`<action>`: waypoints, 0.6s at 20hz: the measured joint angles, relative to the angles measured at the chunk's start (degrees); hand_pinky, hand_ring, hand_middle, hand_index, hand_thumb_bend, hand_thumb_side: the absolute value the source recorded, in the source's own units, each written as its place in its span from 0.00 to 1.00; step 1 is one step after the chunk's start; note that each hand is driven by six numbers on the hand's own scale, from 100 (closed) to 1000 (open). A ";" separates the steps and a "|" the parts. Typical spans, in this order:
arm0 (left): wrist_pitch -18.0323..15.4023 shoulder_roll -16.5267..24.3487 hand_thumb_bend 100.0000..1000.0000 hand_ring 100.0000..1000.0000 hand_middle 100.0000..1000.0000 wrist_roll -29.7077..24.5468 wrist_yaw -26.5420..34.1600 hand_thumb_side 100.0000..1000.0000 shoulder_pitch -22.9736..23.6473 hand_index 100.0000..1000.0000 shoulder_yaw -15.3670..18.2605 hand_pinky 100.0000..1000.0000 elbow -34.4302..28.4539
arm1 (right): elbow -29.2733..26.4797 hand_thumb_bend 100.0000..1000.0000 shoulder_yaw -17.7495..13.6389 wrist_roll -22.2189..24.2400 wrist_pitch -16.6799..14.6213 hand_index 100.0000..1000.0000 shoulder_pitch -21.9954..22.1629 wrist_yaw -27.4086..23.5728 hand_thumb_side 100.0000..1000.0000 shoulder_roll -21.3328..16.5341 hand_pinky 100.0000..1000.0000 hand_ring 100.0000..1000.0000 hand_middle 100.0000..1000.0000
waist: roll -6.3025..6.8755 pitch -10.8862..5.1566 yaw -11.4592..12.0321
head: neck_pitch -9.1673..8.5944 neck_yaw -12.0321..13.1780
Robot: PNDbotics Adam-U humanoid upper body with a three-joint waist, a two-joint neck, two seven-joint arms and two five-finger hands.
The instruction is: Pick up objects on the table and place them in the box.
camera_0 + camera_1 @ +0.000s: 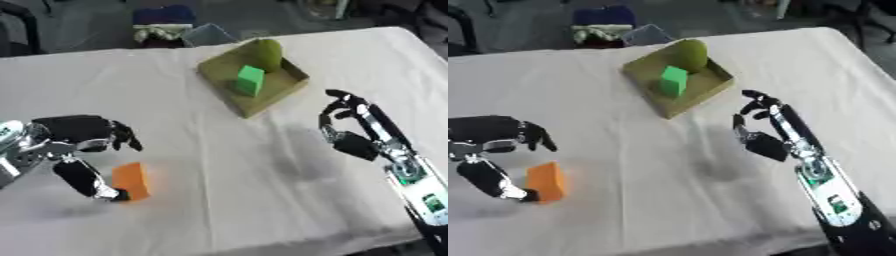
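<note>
White cloth covers the table (219, 200). Nearest, the left hand (74, 135) arches over the one orange block (131, 181): its thumb touches the block's near left corner while the curled fingers (122, 135) hang just above, not yet pinching. A good grasp would bring fingers down on the far face opposite the thumb before lifting. Farther right, the right hand (767, 135) hovers with fingers partly curled, holding nothing. Beyond its fingertips sits the single box (293, 82), holding one green block (249, 80) and one rounded olive object (267, 54).
</note>
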 measured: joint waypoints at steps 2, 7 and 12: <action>-0.23 -0.26 0.50 0.66 0.74 -0.31 -0.68 0.52 0.36 0.85 -0.28 0.67 0.39 | 0.00 0.00 0.00 0.00 -0.01 0.92 0.00 0.00 0.42 0.00 0.72 0.80 0.59 | -0.01 0.00 0.00 | 0.00 0.00; -0.44 -0.94 0.28 0.57 0.65 -0.69 -1.55 0.35 1.11 0.77 -0.66 0.62 1.05 | 0.00 0.00 0.00 0.04 -0.05 0.92 0.00 0.00 0.42 0.00 0.72 0.80 0.59 | -0.06 0.01 -0.02 | 0.00 -0.11; -0.41 -1.10 0.09 0.50 0.57 0.07 -1.69 0.22 1.18 0.70 -0.67 0.57 1.03 | 0.00 0.00 0.00 0.07 -0.09 0.92 0.00 0.00 0.42 0.00 0.72 0.81 0.59 | -0.09 0.01 -0.15 | 0.00 -0.16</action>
